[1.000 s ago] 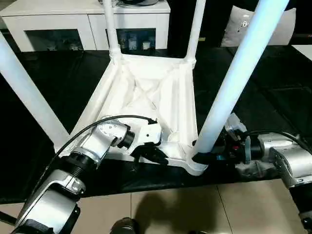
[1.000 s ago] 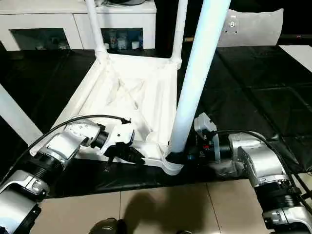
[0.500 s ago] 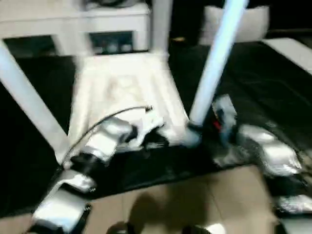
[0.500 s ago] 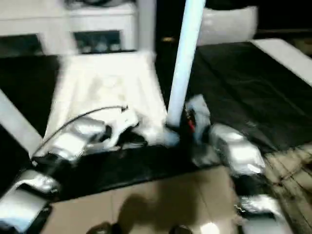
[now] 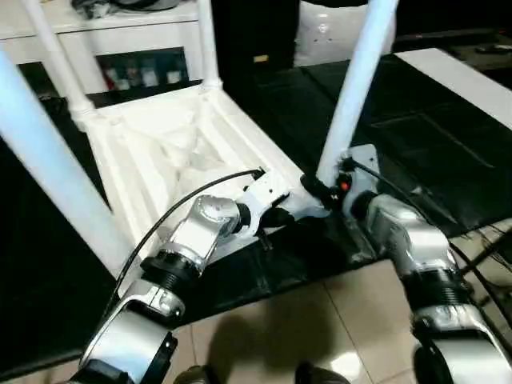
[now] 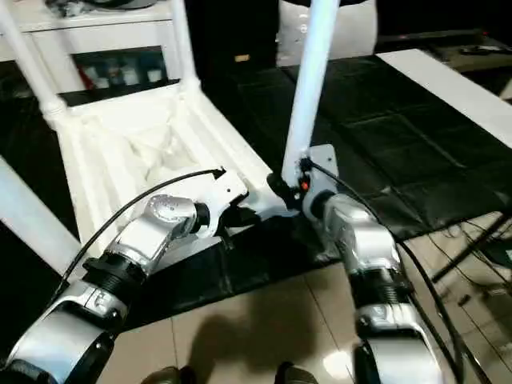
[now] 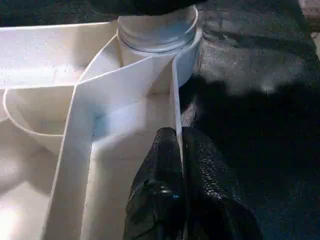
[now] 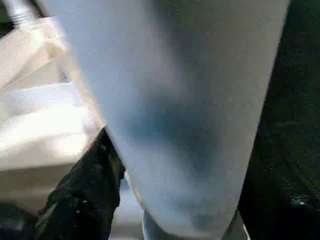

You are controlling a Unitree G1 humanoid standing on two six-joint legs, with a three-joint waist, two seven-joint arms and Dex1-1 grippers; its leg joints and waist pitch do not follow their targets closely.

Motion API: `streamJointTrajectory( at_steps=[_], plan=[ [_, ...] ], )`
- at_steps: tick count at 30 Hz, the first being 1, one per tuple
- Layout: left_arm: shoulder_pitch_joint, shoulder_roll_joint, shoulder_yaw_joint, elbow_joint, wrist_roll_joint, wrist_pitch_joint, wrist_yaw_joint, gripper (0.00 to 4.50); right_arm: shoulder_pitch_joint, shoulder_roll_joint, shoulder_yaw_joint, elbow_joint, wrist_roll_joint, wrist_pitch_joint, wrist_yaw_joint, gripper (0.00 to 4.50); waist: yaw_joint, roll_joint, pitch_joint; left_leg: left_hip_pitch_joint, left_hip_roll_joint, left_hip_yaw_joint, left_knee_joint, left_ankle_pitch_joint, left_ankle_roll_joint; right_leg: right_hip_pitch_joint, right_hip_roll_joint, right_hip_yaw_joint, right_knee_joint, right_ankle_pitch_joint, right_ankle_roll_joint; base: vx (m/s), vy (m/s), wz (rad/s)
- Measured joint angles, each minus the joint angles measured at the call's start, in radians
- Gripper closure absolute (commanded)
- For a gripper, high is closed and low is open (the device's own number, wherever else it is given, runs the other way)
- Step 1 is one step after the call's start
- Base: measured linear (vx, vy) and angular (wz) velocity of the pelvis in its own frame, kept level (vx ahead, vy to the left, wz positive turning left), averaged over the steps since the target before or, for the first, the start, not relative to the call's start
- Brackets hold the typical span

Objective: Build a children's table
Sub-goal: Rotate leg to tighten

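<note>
The children's table (image 5: 160, 152) lies upside down on the black-covered work table (image 5: 416, 136), its white ribbed underside facing up. All of its legs stand upright in the corner sockets. My left gripper (image 5: 276, 218) is at the near rim. In the left wrist view its black fingers (image 7: 167, 155) pinch the thin rim wall just beside the near right socket (image 7: 157, 35). My right gripper (image 5: 318, 190) is shut around the base of the near right leg (image 5: 356, 88), which fills the right wrist view with one black finger (image 8: 85, 195) beside it.
A white cabinet (image 5: 120, 32) stands behind the work table, and a white cushion (image 5: 328, 32) lies at the back right. A white board (image 5: 464, 80) runs along the right side. Tiled floor (image 5: 320, 320) lies below the table's near edge, with cables (image 5: 488, 248) at the right.
The whole picture has swung and tilted, so the camera has moved. Both grippers keep the same holds, the left on the rim and the right on the leg's base.
</note>
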Motion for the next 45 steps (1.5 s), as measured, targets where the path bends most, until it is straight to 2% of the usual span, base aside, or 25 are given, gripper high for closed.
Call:
streamJointTrajectory(
  at_steps=[4, 8, 12, 16, 19, 20, 23, 24, 26, 28, 31, 45],
  plan=[
    [0.000, 0.038, -0.005, -0.003, -0.006, -0.043, -0.065, 4.50, 0.031, -0.052, 0.012, -0.046, 0.026, -0.005, 0.121, 0.69, 0.023, -0.001, 0.000, 0.001, -0.001, 0.012, 0.001, 0.000, 0.000, -0.008, 0.000, 0.017, 0.012, 0.012, -0.009, 0.000, 0.000, 0.00],
    [0.001, 0.093, -0.032, -0.005, -0.008, -0.116, -0.156, 4.50, 0.062, -0.158, 0.024, -0.070, 0.038, -0.027, 0.265, 0.39, 0.053, -0.001, 0.000, 0.001, -0.001, 0.016, 0.005, 0.000, 0.000, -0.009, 0.001, 0.024, 0.024, 0.024, -0.019, 0.031, -0.007, 0.05],
    [0.001, 0.135, -0.033, -0.005, -0.018, -0.165, -0.237, 4.50, 0.063, -0.232, 0.035, -0.075, 0.042, -0.048, 0.384, 0.02, 0.069, -0.001, 0.000, 0.000, 0.002, 0.016, 0.001, -0.001, 0.002, -0.011, 0.002, 0.021, 0.028, 0.017, -0.010, 0.030, -0.009, 0.03],
    [0.000, 0.174, -0.043, -0.001, -0.018, -0.220, -0.302, 4.50, 0.072, -0.294, 0.062, -0.077, 0.042, -0.076, 0.492, 0.02, 0.083, -0.001, 0.000, 0.000, 0.005, 0.016, 0.001, -0.001, 0.003, -0.012, 0.003, 0.019, 0.030, 0.013, -0.011, 0.000, 0.000, 0.00],
    [0.000, 0.205, -0.059, 0.002, -0.021, -0.268, -0.368, 4.50, 0.077, -0.321, 0.074, -0.074, 0.046, -0.128, 0.591, 0.02, 0.091, -0.001, 0.000, 0.000, 0.006, 0.016, 0.003, -0.001, 0.003, -0.012, 0.003, 0.019, 0.034, 0.012, -0.010, 0.000, 0.000, 0.00],
    [0.000, 0.212, -0.061, 0.004, -0.022, -0.273, -0.384, 4.50, 0.076, -0.326, 0.075, -0.074, 0.052, -0.135, 0.612, 0.29, 0.096, -0.001, 0.000, 0.000, 0.006, 0.016, 0.006, -0.001, 0.003, -0.012, 0.003, 0.019, 0.037, 0.011, -0.010, 0.000, 0.000, 0.00],
    [0.001, 0.225, -0.076, 0.003, -0.026, -0.294, -0.444, 4.50, 0.082, -0.341, 0.103, -0.075, 0.076, -0.134, 0.706, 0.39, 0.106, -0.001, 0.000, 0.001, 0.006, 0.017, 0.009, -0.001, 0.002, -0.010, 0.001, 0.020, 0.040, 0.010, -0.010, 0.000, 0.000, 0.00],
    [0.001, 0.227, -0.082, 0.002, -0.029, -0.300, -0.460, 4.50, 0.085, -0.344, 0.107, -0.075, 0.080, -0.130, 0.728, 0.66, 0.109, -0.001, 0.000, 0.001, 0.006, 0.017, 0.010, -0.001, 0.002, -0.010, 0.001, 0.020, 0.041, 0.009, -0.008, 0.000, 0.000, 0.00],
    [0.006, 0.229, -0.091, -0.005, -0.033, -0.307, -0.489, 4.50, 0.087, -0.349, 0.118, -0.075, 0.087, -0.122, 0.760, 0.81, 0.112, -0.001, 0.000, 0.001, 0.007, 0.018, 0.011, -0.001, 0.002, -0.009, 0.001, 0.021, 0.042, 0.008, -0.005, 0.000, 0.000, 0.00],
    [0.008, 0.232, -0.103, -0.013, -0.037, -0.315, -0.510, 4.50, 0.087, -0.349, 0.133, -0.075, 0.091, -0.121, 0.786, 0.84, 0.113, -0.001, 0.000, 0.001, 0.007, 0.018, 0.011, -0.001, 0.002, -0.008, 0.001, 0.022, 0.042, 0.008, -0.005, 0.000, 0.000, 0.00],
    [0.009, 0.229, -0.114, -0.017, -0.040, -0.324, -0.532, 4.50, 0.087, -0.345, 0.143, -0.075, 0.104, -0.120, 0.813, 1.21, 0.115, -0.002, 0.000, 0.001, 0.009, 0.022, 0.011, -0.001, 0.001, -0.007, 0.001, 0.022, 0.043, 0.008, -0.005, 0.000, 0.000, 0.00],
    [0.009, 0.226, -0.118, -0.021, -0.044, -0.330, -0.539, 4.50, 0.094, -0.340, 0.161, -0.076, 0.118, -0.108, 0.857, 2.39, 0.113, -0.002, 0.000, 0.001, 0.013, 0.027, 0.012, -0.001, 0.001, -0.008, 0.002, 0.022, 0.043, 0.007, -0.005, 0.000, 0.000, 0.00]
  ],
)
